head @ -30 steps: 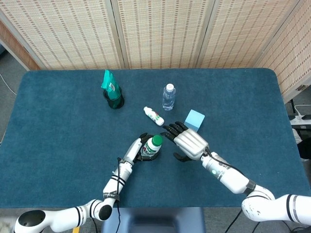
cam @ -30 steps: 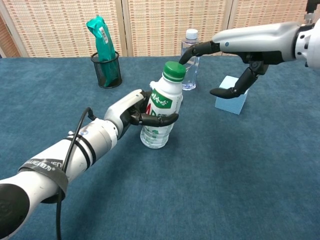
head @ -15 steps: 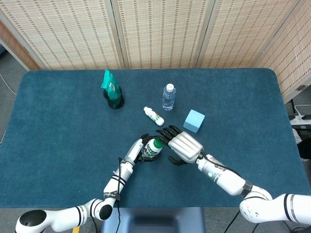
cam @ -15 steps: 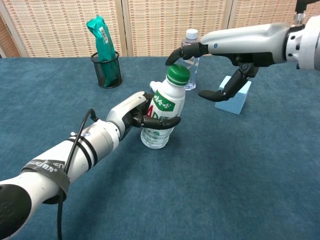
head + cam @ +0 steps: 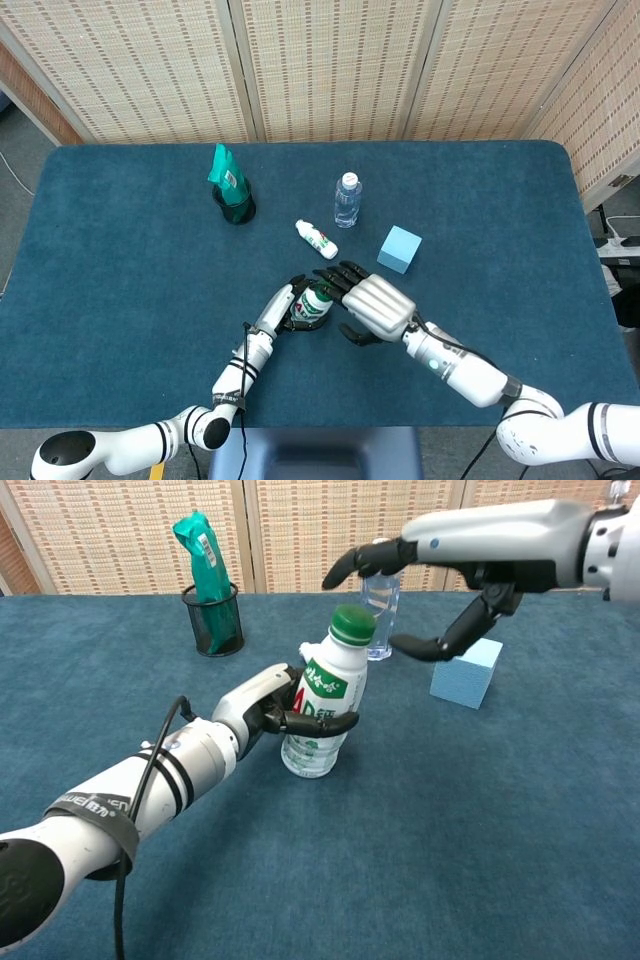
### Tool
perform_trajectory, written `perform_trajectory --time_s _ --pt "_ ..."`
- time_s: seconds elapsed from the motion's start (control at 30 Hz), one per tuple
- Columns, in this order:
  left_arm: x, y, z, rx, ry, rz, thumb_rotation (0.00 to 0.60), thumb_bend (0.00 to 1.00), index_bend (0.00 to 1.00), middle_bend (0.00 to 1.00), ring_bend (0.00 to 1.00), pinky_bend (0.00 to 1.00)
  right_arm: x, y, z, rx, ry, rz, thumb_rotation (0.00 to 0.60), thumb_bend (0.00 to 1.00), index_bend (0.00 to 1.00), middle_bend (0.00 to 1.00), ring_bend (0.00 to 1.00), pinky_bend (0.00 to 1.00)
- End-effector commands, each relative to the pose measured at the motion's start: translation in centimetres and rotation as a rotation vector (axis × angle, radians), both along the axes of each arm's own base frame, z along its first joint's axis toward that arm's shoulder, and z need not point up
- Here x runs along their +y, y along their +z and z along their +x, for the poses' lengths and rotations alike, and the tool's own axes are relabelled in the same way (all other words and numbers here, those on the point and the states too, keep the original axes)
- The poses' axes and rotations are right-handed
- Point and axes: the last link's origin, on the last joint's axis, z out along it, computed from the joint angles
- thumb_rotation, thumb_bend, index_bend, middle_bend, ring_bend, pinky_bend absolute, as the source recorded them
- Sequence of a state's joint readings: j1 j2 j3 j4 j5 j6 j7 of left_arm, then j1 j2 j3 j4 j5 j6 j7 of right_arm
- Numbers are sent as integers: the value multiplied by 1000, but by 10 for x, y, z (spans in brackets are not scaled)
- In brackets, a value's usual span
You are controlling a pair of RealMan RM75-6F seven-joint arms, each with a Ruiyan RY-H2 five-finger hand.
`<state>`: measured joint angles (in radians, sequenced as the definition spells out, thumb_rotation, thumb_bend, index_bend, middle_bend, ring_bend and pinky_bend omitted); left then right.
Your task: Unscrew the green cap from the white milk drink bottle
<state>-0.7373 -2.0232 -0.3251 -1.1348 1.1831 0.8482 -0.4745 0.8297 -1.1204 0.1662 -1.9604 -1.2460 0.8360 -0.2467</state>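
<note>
The white milk drink bottle leans slightly to the right near the table's front centre, its green cap screwed on top. My left hand grips the bottle's body from the left, fingers wrapped around the label. The bottle shows in the head view too, held by that left hand. My right hand hovers open just above and to the right of the cap, fingers spread and thumb below, not touching it. From the head view the right hand partly overlaps the cap.
A black mesh cup holding a green packet stands at the back left. A clear water bottle, a small white bottle lying on its side and a light blue block sit behind and right of the milk bottle.
My right hand has moved left toward the bottle until its spread fingers arch over the green cap. The left hand keeps its grip; the bottle still leans slightly.
</note>
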Motion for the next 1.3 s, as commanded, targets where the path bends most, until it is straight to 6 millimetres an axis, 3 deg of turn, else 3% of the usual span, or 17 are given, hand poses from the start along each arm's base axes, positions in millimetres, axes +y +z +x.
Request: perform_trajectory --time_s 0.03,0.33,1.0,1.3 --pt "0 1 0 0 -1 5 600 805 720 799 333 2 -8 5 -9 9 -16 -44 524 459 97 0 0 0" --pt "1 -3 -2 10 1 0 600 809 722 800 333 3 -11 -4 -26 90 -58 -17 525 459 106 0 0 0" --pt "3 -7 4 -7 -3 -18 600 894 726 832 387 59 -4 -10 -18 91 -44 20 527 460 112 0 0 0" --pt "9 -8 -3 -22 47 -58 600 923 730 839 393 64 7 -8 -13 74 -13 53 528 487 135 0 0 0"
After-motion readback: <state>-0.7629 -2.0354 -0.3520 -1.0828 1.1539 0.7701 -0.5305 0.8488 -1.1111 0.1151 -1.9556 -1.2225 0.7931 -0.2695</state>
